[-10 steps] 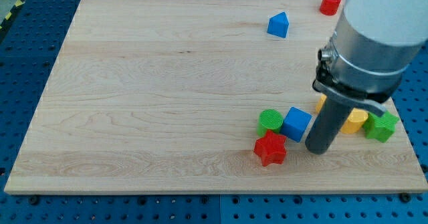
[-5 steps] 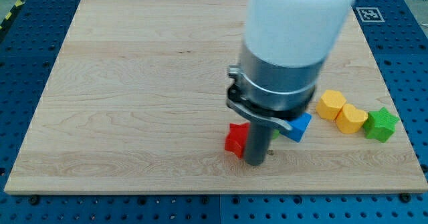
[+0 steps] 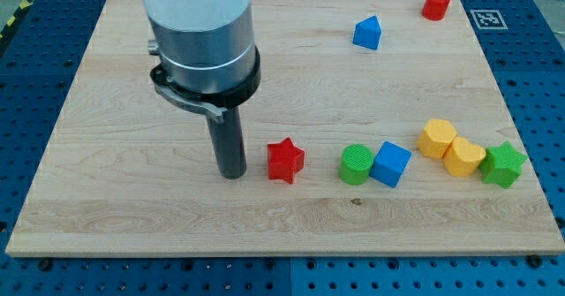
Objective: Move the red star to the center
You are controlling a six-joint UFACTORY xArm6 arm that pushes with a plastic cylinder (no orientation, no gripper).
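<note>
Red star (image 3: 285, 160) lies on the desk (image 3: 132, 199) nearer the bottom edge, apart from the green cylinder (image 3: 356, 164). My tip (image 3: 233, 174) stands just left of it, not touching. No gripper shows.

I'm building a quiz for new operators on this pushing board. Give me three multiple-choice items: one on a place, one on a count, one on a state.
1. Where is my tip relative to the red star block?
A. the view's left
B. the view's right
C. on top

2. How many yellow blocks lie on the wooden board?
A. one
B. two
C. four

3. Does my tip touch the red star block?
A. yes, pressed against it
B. no, a gap shows
C. tip hidden

Answers: 1 A, the rod stands left of the star. 2 B, two yellow blocks sit side by side. 3 B, bare wood shows between them.
</note>
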